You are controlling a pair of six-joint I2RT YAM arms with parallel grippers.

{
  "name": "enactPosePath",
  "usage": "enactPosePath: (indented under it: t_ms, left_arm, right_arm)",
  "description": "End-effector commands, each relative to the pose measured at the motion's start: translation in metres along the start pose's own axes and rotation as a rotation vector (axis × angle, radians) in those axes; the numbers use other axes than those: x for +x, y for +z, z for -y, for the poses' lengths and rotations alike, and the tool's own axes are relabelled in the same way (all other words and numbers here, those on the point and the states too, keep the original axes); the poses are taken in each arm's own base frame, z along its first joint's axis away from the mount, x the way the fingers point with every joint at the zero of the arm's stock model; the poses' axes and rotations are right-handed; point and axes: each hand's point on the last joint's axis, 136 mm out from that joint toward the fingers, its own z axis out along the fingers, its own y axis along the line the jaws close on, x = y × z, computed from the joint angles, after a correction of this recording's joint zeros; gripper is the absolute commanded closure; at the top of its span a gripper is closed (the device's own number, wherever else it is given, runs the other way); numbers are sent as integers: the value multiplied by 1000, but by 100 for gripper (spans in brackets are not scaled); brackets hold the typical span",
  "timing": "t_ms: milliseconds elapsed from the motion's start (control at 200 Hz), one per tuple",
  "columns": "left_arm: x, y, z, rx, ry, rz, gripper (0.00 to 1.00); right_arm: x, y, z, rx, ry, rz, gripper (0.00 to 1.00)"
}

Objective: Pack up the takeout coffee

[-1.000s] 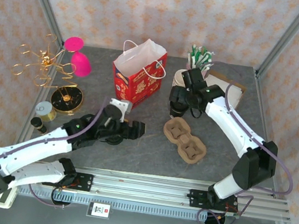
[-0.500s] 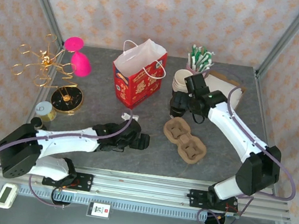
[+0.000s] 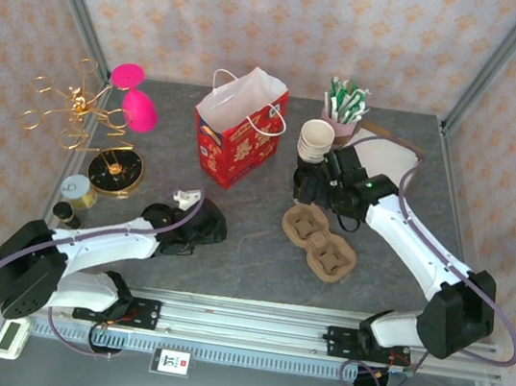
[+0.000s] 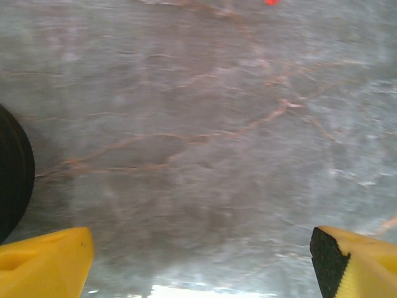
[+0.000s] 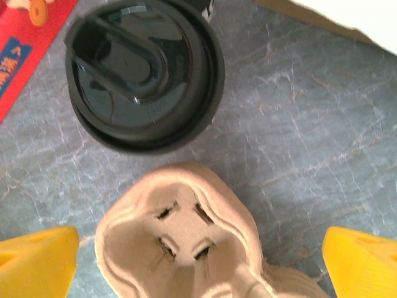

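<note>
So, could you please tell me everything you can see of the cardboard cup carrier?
The cup carrier is tan moulded pulp with two round wells joined side by side, both empty. It lies flat on the grey table, set diagonally, right of centre. The right wrist view shows small slits in one well's floor. A black lid sits just beyond it; whether they touch is unclear.
</note>
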Motion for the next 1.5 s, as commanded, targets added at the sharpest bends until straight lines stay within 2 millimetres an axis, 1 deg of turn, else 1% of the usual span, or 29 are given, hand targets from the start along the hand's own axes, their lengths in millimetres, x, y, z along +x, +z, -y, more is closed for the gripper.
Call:
enactPosePath:
  t_ms: [0,30,105,175,265,380,485,596,711,766,916,976,1016,1081,1141,1166,1281,1371,1496]
  left_arm:
    - [-6,-8,-10,-11,-27,33,7]
    - [-8,-10,-7,6,-27,35,7]
    - [-15,-16,9,62,-24,34,7]
    - [-19,-20,21,97,-27,28,7]
    - [-20,-25,35,149,-28,24,7]
    - [-18,-32,57,237,-31,26,8]
    - [-13,-39,85,337,-29,17,10]
    - [-6,-44,109,397,-12,4,15]
    - [4,-55,148,529,-1,-2,18]
    - [9,-57,166,587,7,-11,21]
    - [23,-51,213,687,58,-73,28]
    - [27,-48,226,701,84,-89,31]
    - [28,-43,232,700,94,-94,33]
    - [29,-40,241,726,98,-94,35]
    - [28,-34,244,723,95,-93,38]
    - [29,-31,244,716,96,-93,41]
    - [27,-19,247,709,88,-97,47]
    - [26,-11,248,713,83,-106,51]
    - [25,-8,255,739,90,-107,55]
  right_arm:
    - [17,-7,6,-21,20,-34,0]
    - [21,-6,7,-22,26,-46,0]
    - [30,-6,11,-23,43,-53,0]
    - [35,-4,20,-5,71,-52,0]
    - [40,1,30,-34,142,-71,0]
    - [44,5,39,-48,191,-84,0]
    - [51,10,45,-45,212,-99,0]
    - [58,15,49,-50,232,-118,0]
    - [64,20,53,-52,247,-135,0]
    - [67,22,55,-45,251,-142,0]
    - [76,24,61,-24,260,-158,0]
    - [79,26,62,-18,263,-166,0]
    - [77,19,61,-32,264,-148,0]
    - [78,16,61,-38,264,-146,0]
    - [82,16,61,-48,266,-153,0]
    - [84,16,61,-49,267,-161,0]
    - [92,15,62,-46,267,-191,4]
    - [98,12,58,-74,274,-213,8]
    - [107,7,58,-89,299,-226,13]
